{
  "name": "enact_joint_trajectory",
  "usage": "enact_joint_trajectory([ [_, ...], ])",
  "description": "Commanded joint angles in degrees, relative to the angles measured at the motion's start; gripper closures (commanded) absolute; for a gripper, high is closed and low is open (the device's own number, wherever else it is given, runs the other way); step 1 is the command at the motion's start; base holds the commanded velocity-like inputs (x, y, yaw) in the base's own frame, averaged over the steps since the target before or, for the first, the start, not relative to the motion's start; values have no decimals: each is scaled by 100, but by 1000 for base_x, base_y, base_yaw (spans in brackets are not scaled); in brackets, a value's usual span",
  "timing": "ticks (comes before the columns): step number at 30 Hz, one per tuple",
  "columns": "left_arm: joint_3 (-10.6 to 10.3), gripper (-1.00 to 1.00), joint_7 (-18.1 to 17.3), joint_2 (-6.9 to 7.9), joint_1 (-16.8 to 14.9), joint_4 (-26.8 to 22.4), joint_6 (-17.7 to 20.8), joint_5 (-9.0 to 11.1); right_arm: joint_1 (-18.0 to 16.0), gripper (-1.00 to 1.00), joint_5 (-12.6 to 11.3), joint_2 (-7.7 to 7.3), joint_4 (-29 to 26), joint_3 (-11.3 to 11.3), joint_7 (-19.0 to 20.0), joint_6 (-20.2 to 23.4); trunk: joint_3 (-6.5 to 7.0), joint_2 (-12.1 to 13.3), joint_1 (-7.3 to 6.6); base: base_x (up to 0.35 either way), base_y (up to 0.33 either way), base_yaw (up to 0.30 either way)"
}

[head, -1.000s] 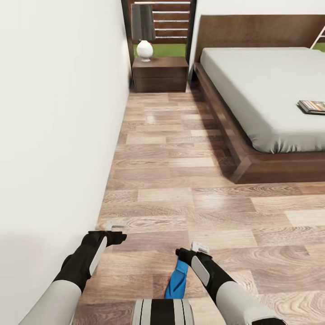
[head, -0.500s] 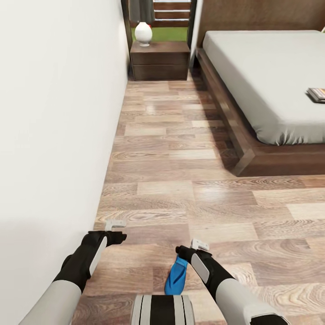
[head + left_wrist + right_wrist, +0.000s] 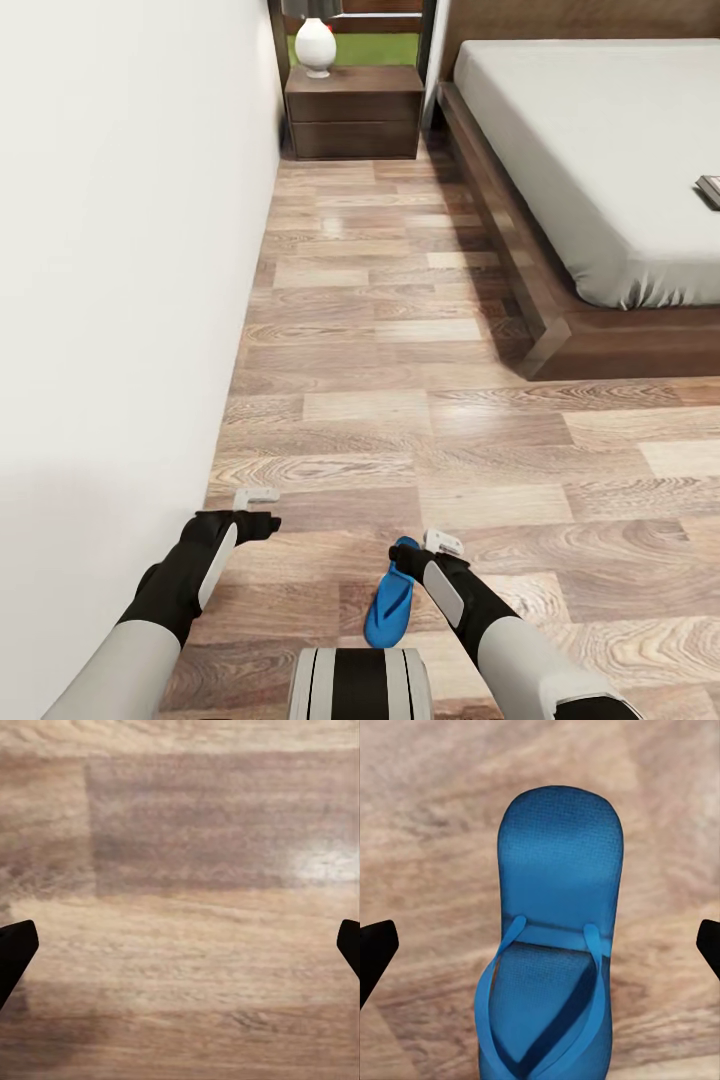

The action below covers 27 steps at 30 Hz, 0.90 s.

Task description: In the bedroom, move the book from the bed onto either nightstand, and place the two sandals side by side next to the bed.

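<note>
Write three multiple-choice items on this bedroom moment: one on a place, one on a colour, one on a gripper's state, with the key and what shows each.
1. Where does the sandal lie?
A. On the bed
B. On the wood-plank floor by the right gripper
C. On the nightstand

2. What colour is the sandal?
A. Red
B. Blue
C. Green

3. How does the right gripper stand?
A. Open, sandal between its fingertips, not gripped
B. Shut on the sandal
C. Shut on the book

Key: 1 B, the head view shows it on the wood-plank floor, apart from the bed and the nightstand. 2 B, its sole and straps are blue in the right wrist view. 3 A, the dark fingertips sit at that view's two edges, wide of the sandal; the book lies on the mattress.
</note>
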Motion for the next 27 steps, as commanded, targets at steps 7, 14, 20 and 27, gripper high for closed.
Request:
enact_joint_trajectory([
  [7,-1,-100,-24,-35,-12,-40,45,25,-31,-100,-34,0,-22,27,-47,26,-4,-1,-1,0,0,0],
  [14,-1,-100,-28,-230,-21,-111,81,20,-62,-100,-34,0,-24,27,-47,26,-4,-1,-1,0,0,0],
  [20,-1,-100,-27,-291,-23,-152,88,19,-68,-100,-34,0,-24,27,-47,26,-26,-3,2,0,0,0],
  [27,-1,-100,-27,-311,-23,-204,96,23,-70,-100,-34,0,-24,27,-47,26,-181,-12,20,0,0,0],
])
